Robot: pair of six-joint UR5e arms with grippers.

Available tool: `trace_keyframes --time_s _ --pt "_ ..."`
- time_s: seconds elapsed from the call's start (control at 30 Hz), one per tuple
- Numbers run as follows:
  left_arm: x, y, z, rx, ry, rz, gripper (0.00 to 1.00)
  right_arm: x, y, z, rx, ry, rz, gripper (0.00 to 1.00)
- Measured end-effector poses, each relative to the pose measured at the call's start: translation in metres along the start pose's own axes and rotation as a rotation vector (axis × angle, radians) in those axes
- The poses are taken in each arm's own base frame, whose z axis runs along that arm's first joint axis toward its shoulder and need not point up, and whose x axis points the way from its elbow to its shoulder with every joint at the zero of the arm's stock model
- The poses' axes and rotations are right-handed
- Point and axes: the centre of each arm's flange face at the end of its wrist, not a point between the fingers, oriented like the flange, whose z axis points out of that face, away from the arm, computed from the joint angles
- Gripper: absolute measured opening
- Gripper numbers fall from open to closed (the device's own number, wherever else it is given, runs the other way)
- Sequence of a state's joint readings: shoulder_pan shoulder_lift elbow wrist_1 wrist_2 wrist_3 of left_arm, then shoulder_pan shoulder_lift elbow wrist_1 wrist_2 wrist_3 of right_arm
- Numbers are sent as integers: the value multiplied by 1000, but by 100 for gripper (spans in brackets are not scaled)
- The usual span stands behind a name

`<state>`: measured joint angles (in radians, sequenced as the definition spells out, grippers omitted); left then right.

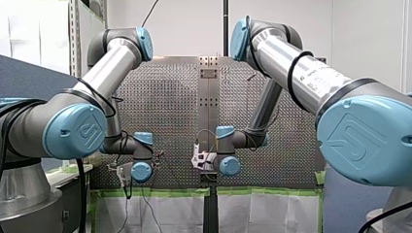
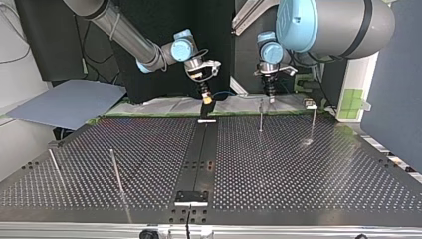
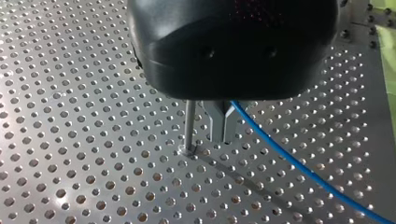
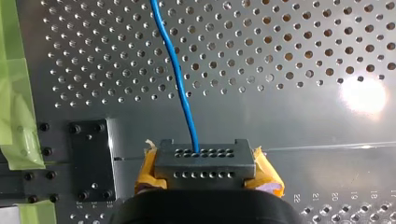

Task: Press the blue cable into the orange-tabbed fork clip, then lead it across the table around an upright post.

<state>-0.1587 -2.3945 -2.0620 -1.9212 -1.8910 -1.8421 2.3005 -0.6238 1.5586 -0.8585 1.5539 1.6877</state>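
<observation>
Our left hand (image 3: 224,137) and right hand (image 4: 204,163) grip the blue cable (image 3: 299,161) by the arm-side edge of the worktop (image 2: 298,174).
We see the left's metal fingers (image 3: 215,123) together on it, just beside an upright post (image 3: 189,126). The right, with yellow pads (image 4: 268,172), looks closed on it too, so it spans the 2. We judge it light, thin, limp and smooth-jacketed, best held close to the stretch being seated and pulled taut, or it may sag and slip. We cannot pick out the orange-tabbed clip.
</observation>
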Motion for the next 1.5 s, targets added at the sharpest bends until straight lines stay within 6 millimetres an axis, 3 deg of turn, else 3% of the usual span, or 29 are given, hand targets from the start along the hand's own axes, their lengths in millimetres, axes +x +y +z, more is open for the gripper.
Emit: trace_keyframes --time_s 0.4,1.5 --pt "-8 -5 22 -1 -19 -6 0 2 7 2 -18 -14 1 0" --pt "-30 3 73 12 -33 -12 0 37 77 39 -108 41 -9 0"
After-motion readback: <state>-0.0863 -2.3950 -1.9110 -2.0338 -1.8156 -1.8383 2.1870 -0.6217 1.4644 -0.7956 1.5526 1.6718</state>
